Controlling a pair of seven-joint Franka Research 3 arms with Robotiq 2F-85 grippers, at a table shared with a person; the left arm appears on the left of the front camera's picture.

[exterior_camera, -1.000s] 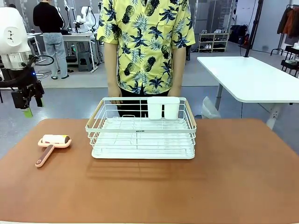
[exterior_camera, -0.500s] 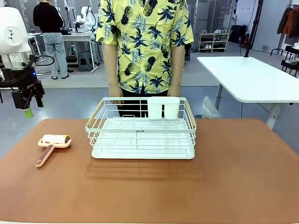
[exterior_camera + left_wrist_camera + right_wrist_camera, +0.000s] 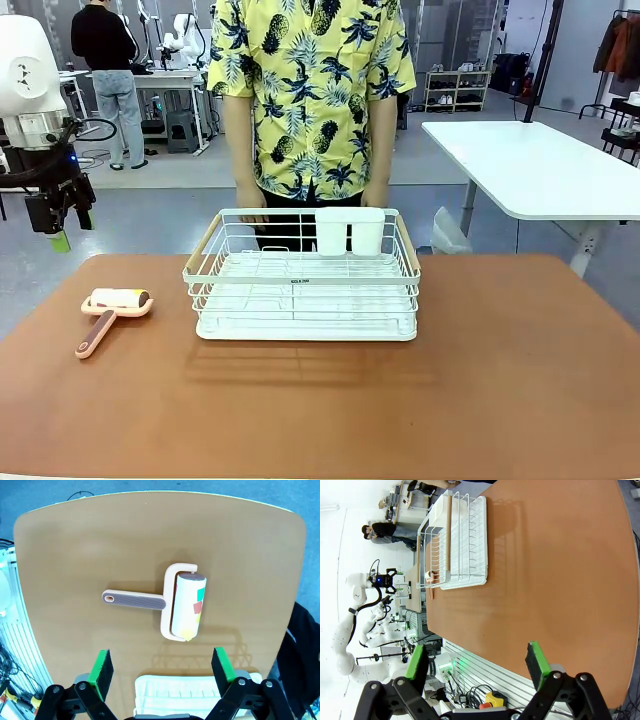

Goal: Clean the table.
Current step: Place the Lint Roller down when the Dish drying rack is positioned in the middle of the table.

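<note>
The terracotta table [image 3: 520, 380] spans the front view. On its left part lies a pink lint roller [image 3: 110, 308] with a white roll. My left gripper [image 3: 70, 232] hangs high above the table's left edge, off to the roller's left. From the left wrist, the lint roller [image 3: 184, 605] lies flat on the table [image 3: 75, 555] far below the open left gripper [image 3: 162, 667], whose green pads [image 3: 102, 667] hold nothing. My right gripper [image 3: 475, 664] is open and empty, high over the table [image 3: 560, 580] near its front edge.
A white wire dish rack [image 3: 300, 280] with a white cup holder stands mid-table, right of the roller. A person in a yellow shirt stands at the far side. A white-topped table [image 3: 540, 165] stands back right.
</note>
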